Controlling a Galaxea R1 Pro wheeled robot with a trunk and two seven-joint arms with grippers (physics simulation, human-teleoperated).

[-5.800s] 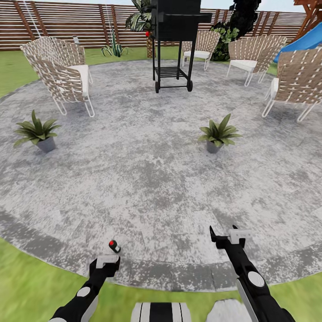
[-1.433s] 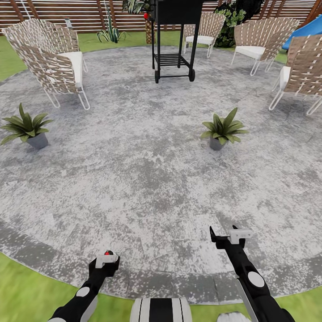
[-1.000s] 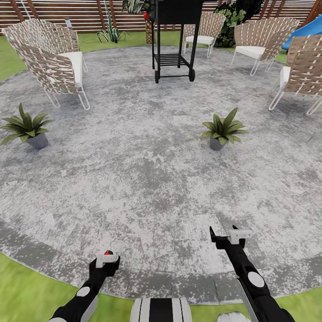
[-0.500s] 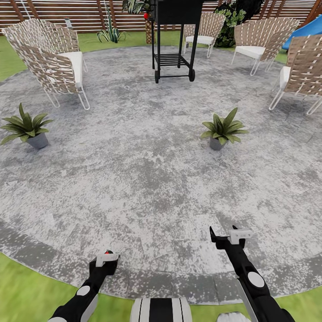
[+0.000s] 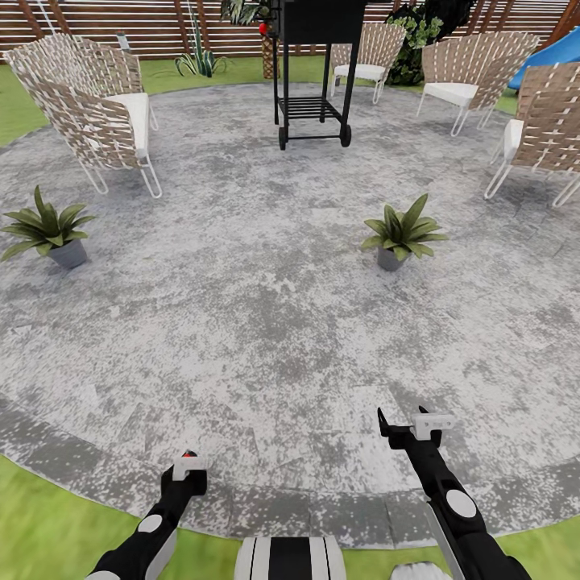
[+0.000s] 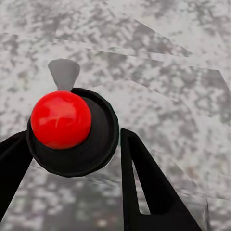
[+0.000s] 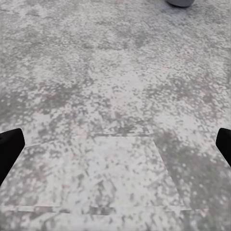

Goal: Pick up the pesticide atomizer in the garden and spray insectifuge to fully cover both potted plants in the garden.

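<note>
Straddling the spray bottle [image 6: 72, 132], the left gripper [image 6: 72, 159] has one black finger [image 6: 144, 183] on each side of the dark round body; a red ball caps the top. The fingers touch the bottle; they look clamped, not spread. From the head view the left gripper [image 5: 187, 471] hangs low over the patio [image 5: 266, 322] near its edge, with a speck of red at its tip. Right gripper [image 5: 407, 425] hovers apart over bare stone, fingers [image 7: 9, 149] wide open, holding nothing. Further out, two potted plants: one [image 5: 403, 234] ahead of the right arm, the other [image 5: 50, 229] off to the left. Beyond them, woven chairs [image 5: 97, 113], a black grill cart [image 5: 312, 72], wooden fence [image 5: 121, 24]. Lawn [image 5: 48, 524] borders the patio.
</note>
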